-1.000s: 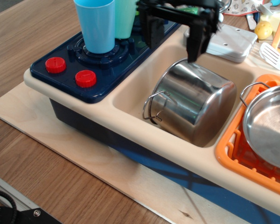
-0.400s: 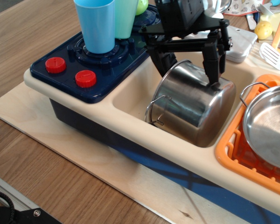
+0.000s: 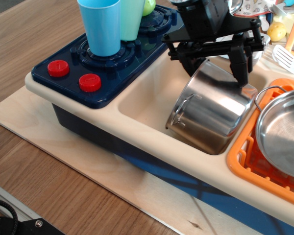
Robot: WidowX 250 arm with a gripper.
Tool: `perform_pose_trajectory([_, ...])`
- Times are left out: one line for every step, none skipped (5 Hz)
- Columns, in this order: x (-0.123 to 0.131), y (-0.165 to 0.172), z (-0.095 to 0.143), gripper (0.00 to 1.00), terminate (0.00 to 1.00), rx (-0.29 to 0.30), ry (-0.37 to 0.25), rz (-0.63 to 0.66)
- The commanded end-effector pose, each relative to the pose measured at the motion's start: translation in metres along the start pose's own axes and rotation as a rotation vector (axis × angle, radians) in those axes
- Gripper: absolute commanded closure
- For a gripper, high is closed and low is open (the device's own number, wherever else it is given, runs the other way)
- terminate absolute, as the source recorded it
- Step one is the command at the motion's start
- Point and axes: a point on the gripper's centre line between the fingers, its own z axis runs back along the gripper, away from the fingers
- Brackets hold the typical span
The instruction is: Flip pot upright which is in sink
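The shiny steel pot point(image 3: 210, 110) lies on its side in the beige sink point(image 3: 144, 100), at the right end. Its open mouth and a wire loop handle face down-left, and its base is raised up-right against the sink's right wall. My black gripper point(image 3: 215, 68) comes down from above and straddles the pot near its base. One finger presses the upper left wall and the other point(image 3: 243, 73) the right edge, so the jaws are closed on the pot.
An orange dish rack point(image 3: 239, 157) holding a wide steel pan point(image 3: 284, 129) stands right of the sink. The dark blue stove point(image 3: 112, 63), with red knobs, a blue cup point(image 3: 102, 24) and a green cup point(image 3: 132, 17), is to the left. A white spatula point(image 3: 286, 58) lies at the back right.
My gripper came down over the pot and moved right. The pot shifted right with it, and its base end rose toward the sink's right wall.
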Motion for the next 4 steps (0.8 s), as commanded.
perform_pose_trajectory([0.0019, -0.0023, -0.0007, 1.00, 0.00, 0.182, 0.027, -0.093])
perform_pose_trajectory([0.0048, -0.0030, 0.0027, 1.00, 0.00, 0.301, 0.051, -0.146])
perform_pose_trajectory([0.0057, -0.0012, 0.0021, 0.00, 0.00, 0.410, 0.022, -0.246])
perform_pose_trajectory([0.0057, -0.0012, 0.0021, 0.00, 1.00, 0.410, 0.022, -0.246])
